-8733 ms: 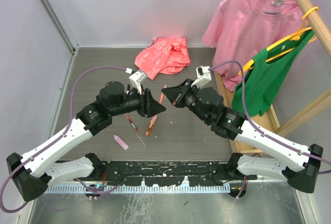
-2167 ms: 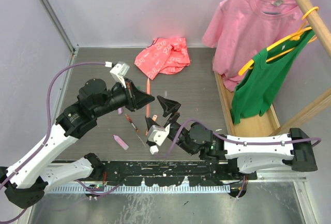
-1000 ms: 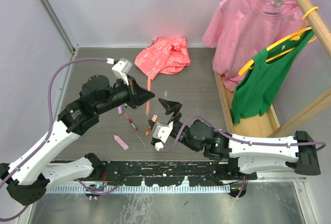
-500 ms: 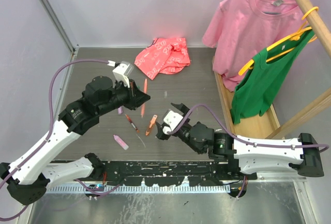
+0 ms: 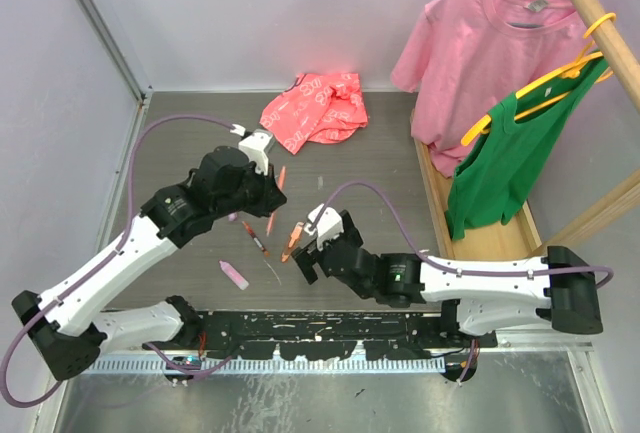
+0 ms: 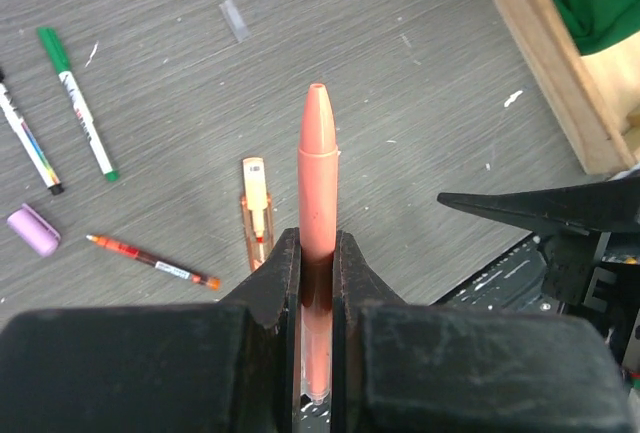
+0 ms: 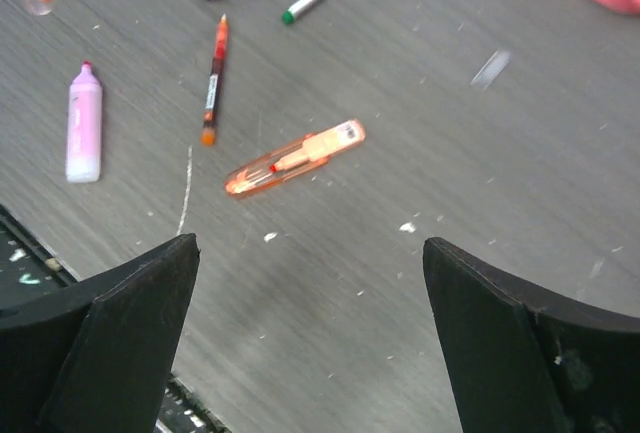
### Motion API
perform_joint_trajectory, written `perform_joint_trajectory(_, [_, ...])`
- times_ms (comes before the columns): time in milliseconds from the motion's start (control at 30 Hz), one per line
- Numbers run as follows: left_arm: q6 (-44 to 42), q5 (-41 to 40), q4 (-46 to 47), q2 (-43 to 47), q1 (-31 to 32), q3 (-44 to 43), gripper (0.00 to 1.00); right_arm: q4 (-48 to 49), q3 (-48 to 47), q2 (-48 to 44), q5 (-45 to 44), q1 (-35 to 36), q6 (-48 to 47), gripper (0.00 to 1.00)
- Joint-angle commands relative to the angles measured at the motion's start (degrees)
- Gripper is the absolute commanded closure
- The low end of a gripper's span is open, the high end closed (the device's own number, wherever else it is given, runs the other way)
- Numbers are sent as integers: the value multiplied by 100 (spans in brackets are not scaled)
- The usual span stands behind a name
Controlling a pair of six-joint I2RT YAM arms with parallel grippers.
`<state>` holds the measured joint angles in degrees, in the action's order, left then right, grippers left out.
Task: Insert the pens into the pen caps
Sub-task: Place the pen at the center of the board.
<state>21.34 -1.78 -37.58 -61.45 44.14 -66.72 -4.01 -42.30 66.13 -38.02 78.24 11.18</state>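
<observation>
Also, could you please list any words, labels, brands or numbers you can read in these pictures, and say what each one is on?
None can be read.
Red patterned cloth: pale marks, too small to tell whether they are letters.
White marker with the green cap: small print on the barrel, blurred.
Thin dark red pen: pale label band, unreadable.
Short orange pen: pale end with a dark speck, unreadable.

bright even light, soft shadows; right wrist view slightly blurred
</observation>
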Motion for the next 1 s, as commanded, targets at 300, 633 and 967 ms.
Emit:
perform_joint_trajectory(300, [-16,-865,19,-680,7,-20,100,-1011,-270,-471,2441,-2512,2159,1])
perform_joint_trajectory(633, [-341,-871,560,-2035,-258,-71,100,-1419,1,-1214,2658,-2927,2149,1])
perform_joint_trajectory(967, [-441,-639,936,-3070,-713,-352,100,-1463,268,-1671,2839,-2924,2280,1])
